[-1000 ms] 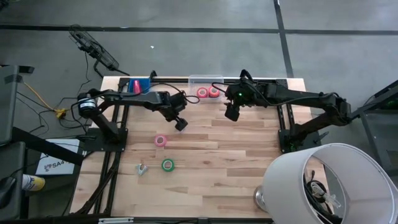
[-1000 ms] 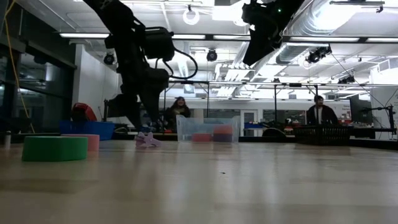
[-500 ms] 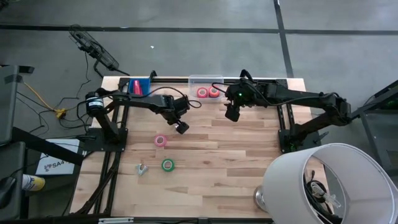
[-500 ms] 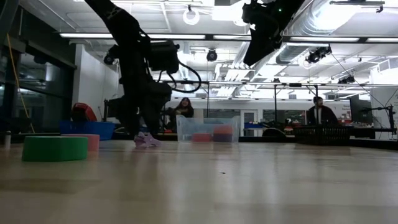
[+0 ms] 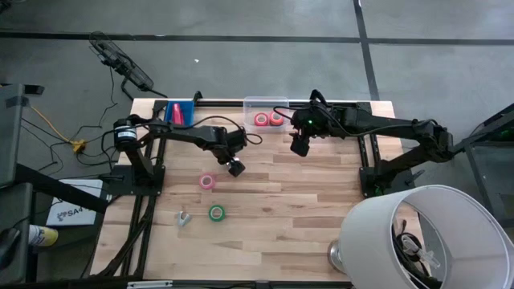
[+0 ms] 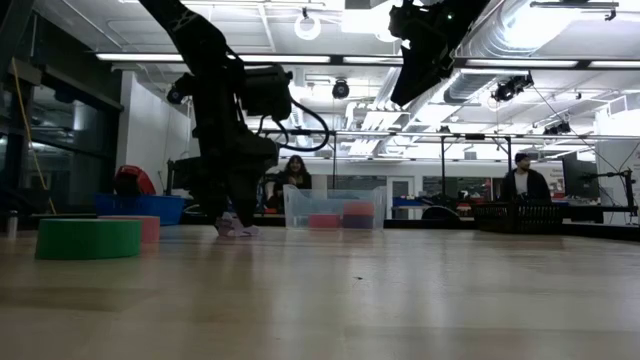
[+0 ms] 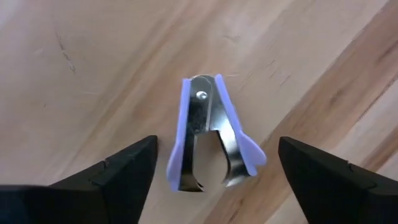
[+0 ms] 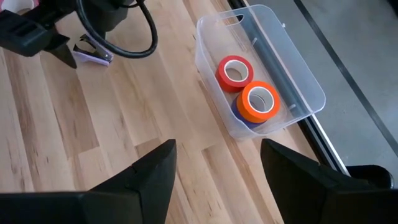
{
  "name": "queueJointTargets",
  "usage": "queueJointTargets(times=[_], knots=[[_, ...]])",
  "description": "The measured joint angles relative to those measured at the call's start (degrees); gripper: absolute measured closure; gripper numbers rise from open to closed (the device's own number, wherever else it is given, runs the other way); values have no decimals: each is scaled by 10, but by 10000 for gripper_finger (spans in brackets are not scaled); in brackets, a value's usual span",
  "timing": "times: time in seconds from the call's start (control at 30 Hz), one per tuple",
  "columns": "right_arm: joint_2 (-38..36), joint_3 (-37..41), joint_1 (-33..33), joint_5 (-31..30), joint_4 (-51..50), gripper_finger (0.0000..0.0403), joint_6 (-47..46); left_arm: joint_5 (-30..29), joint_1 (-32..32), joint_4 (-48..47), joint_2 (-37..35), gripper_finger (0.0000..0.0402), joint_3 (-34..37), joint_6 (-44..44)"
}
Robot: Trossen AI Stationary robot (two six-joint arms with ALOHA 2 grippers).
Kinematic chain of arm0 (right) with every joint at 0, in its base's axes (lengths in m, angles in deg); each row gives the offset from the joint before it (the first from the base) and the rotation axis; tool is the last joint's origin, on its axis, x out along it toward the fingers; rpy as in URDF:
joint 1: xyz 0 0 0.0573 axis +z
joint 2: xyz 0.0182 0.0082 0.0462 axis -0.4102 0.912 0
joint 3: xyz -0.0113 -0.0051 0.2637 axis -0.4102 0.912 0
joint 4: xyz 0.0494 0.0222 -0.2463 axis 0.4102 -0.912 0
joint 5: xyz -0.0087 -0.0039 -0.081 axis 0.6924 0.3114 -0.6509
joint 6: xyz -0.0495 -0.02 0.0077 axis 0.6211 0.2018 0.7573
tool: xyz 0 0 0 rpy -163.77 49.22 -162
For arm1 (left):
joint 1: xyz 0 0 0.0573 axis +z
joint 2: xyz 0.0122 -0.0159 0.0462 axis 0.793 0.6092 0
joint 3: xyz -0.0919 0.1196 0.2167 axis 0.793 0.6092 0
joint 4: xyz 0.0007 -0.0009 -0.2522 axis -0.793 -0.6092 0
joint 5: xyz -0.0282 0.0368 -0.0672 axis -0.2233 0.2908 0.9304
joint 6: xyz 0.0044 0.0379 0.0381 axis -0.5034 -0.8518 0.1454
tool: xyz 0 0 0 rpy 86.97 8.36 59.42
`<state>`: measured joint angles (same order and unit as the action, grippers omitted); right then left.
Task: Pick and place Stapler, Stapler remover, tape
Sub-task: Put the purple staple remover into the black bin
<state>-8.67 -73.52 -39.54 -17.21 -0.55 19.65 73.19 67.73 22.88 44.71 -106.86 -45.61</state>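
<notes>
1. High view: left end effector (image 5: 236,168) sits over the middle of the wooden desk (image 5: 305,209), just beside a pink tape roll (image 5: 207,181). A green tape roll (image 5: 216,213) lies nearer the front edge, with a small staple remover (image 5: 184,217) beside it. Right end effector (image 5: 299,147) hangs near a clear bin (image 5: 265,104) at the back edge, which holds tape rolls. A blue tray (image 5: 180,111) with the red stapler (image 5: 175,111) stands at the back left corner.
2. Low view: left end effector (image 6: 228,212) is low, close over a purple staple remover (image 6: 238,229) on the desk. The green roll (image 6: 88,238) is in the foreground left. Two people stand in the room behind.
3. Left wrist view: fingers (image 7: 121,171) are spread wide, released, flanking the purple-handled staple remover (image 7: 211,134) lying flat on the desk, not touching it.
4. Right wrist view: fingers (image 8: 140,180) are spread apart, holding nothing. The clear bin (image 8: 292,81) holds a red roll (image 8: 234,71) and an orange roll (image 8: 259,101).
</notes>
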Motion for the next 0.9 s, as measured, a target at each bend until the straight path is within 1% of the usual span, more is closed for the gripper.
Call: queueJointTargets(times=[0.17,0.4,0.73,0.8,0.9], knots=[[0,0,0,-2,2,178,-1,0,1,-4,0,121,0,1],[0,0,0,-2,2,178,-1,-7,1,-10,1,197,0,2],[0,0,0,-2,2,178,-2,6,1,-10,2,307,1,-5],[0,0,0,-2,2,178,-1,7,1,-10,2,317,1,-10],[0,0,0,-2,2,178,-1,6,1,-10,2,317,1,-22]])
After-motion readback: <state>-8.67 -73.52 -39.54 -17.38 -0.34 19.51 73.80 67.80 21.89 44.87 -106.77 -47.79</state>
